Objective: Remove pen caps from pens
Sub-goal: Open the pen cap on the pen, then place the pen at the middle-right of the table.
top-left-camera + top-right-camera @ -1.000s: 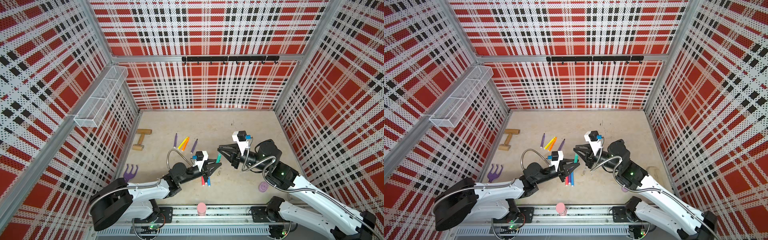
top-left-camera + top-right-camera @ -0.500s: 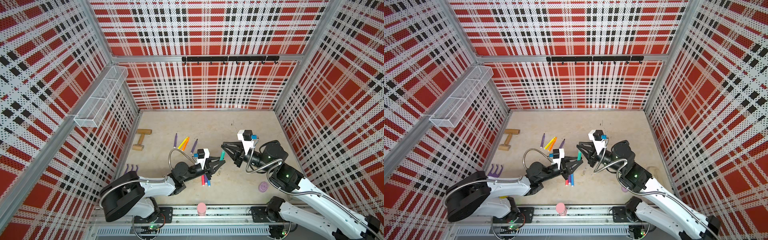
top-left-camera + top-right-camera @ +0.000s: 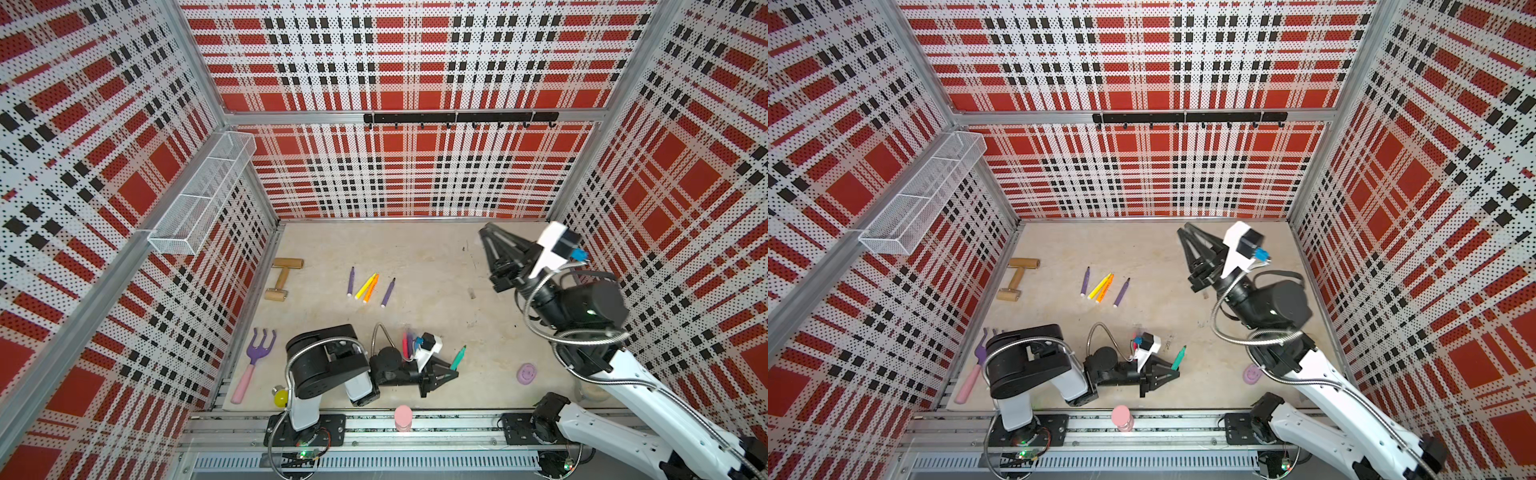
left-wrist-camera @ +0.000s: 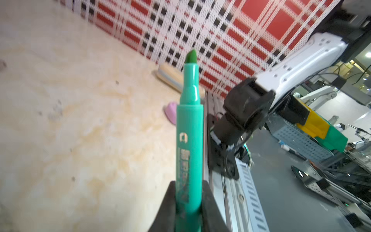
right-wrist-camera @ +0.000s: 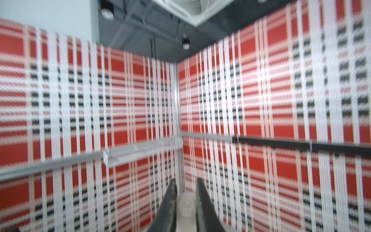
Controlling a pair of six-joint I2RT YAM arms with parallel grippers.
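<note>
The left gripper (image 3: 452,371) sits low near the front. It pinches the bottom end of a green pen (image 3: 459,356). The pen's pointed tip is bare and points away from the arm. The right gripper (image 3: 483,232) is lifted above the floor (image 3: 415,249) on the right, with its fingers nearly closed. A pale, see-through thing sits between them. Four pens lie near each other farther back. They are a purple pen (image 3: 351,281), a yellow pen (image 3: 365,286) touching an orange pen (image 3: 371,289), and a second purple pen (image 3: 388,292). A smiley disc (image 3: 527,372) lies near the right arm.
</note>
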